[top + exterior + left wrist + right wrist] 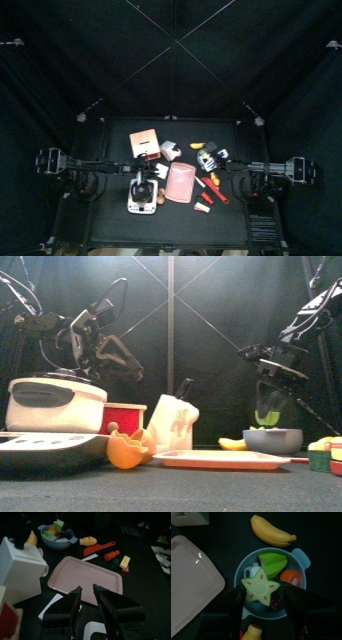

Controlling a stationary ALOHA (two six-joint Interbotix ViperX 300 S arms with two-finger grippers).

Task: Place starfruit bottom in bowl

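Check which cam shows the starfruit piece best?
Right wrist view: the starfruit piece faces the lens, star-shaped, over the blue bowl. Front view shows something green above the bowl rim; top and left wrist views show it too small to tell.
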